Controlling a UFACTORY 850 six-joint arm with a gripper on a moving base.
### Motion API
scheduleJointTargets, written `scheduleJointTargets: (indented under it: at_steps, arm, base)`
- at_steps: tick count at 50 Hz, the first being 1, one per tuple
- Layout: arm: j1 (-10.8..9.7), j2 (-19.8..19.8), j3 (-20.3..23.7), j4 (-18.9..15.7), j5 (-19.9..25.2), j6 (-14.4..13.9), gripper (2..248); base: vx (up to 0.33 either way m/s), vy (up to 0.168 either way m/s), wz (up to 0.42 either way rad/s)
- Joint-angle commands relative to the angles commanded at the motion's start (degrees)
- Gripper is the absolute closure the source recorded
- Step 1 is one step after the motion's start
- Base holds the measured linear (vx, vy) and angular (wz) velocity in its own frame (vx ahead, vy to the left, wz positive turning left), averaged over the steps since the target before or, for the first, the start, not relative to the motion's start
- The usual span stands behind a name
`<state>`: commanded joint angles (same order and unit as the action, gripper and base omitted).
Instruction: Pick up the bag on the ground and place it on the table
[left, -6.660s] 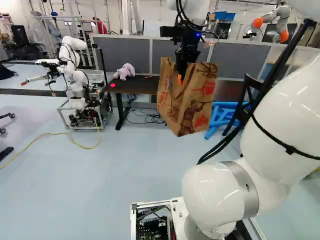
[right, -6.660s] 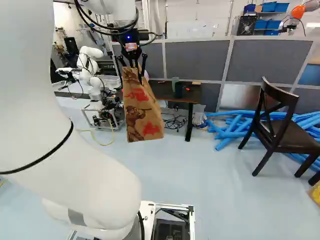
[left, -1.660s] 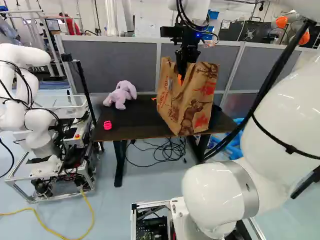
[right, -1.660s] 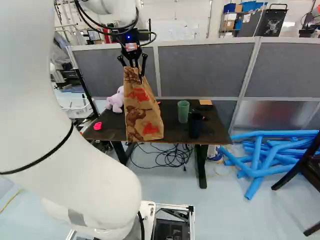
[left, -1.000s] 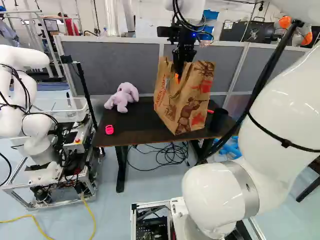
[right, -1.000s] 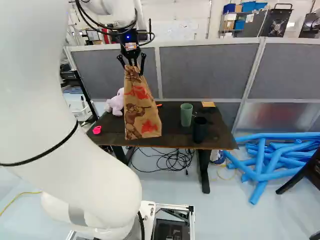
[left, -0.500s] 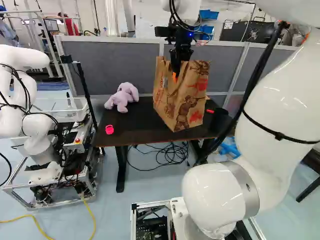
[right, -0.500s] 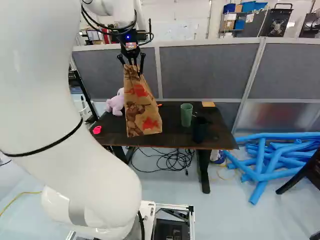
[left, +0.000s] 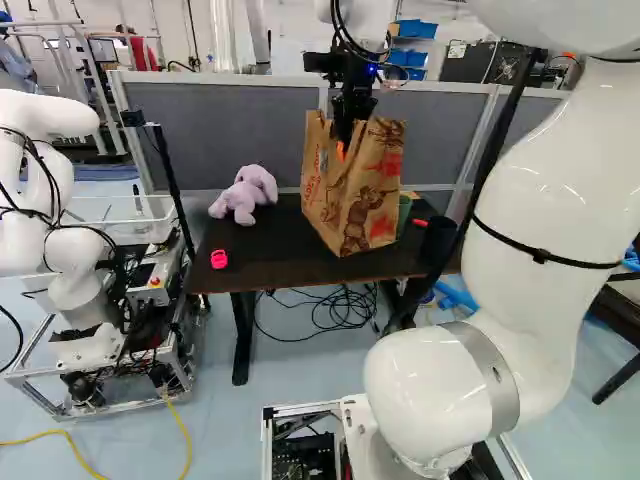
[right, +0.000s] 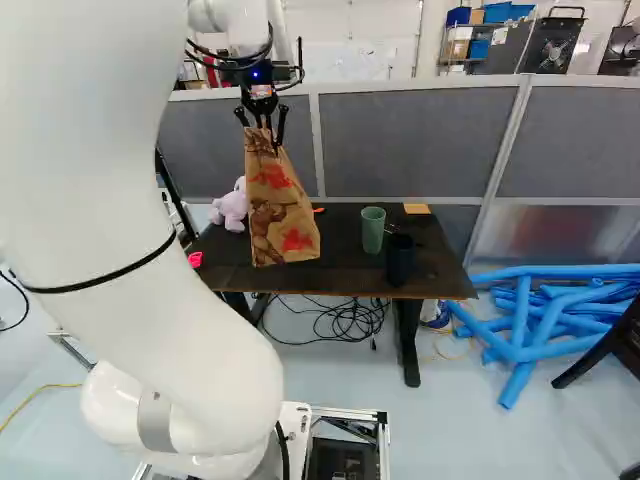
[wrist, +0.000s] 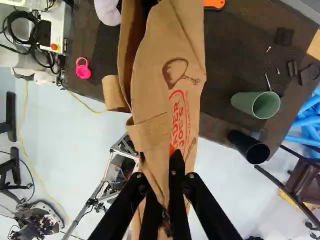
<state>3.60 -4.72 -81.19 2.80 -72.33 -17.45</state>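
In the left base view, the brown paper bag (left: 362, 195) hangs from the gripper (left: 343, 143) over the dark table (left: 270, 248), its crumpled rim upward. The fingers are clamped on paper at the top, with a bit of orange pad showing. The bag's long axis is near vertical; one broad face, printed with a darker brown figure and red marks, turns toward the near right, and a narrower side toward the near left. The left part of the table holds a pale lilac plush toy (left: 243, 195) and, nearer, a bright pink ring-shaped thing (left: 218, 259). Another robot (left: 72, 240) is left of the table.

In the right base view, the bag looks slimmer, pinched at the top and widening downward, its long axis leaning a little so the lower end sits further right. Whether its bottom touches the tabletop I cannot tell. On the table, right of the bag, stand a green cup (right: 373, 230) and, nearer and further right, a black cup (right: 400, 260).

In the wrist view, the gripper (wrist: 172, 167) pinches the paper between its close-set fingers. The open mouth is a long, creased slit stretching ahead of them, with a folded paper flap (wrist: 148, 132) beside it.
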Motion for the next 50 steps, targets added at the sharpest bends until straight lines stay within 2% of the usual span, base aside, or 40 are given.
scheduleJointTargets:
  at_steps: [50]
  arm:
    - [1.85, -7.61, -8.60, 2.85, 0.00, 0.00, 229]
  base:
    - [0.000, 0.000, 0.000]
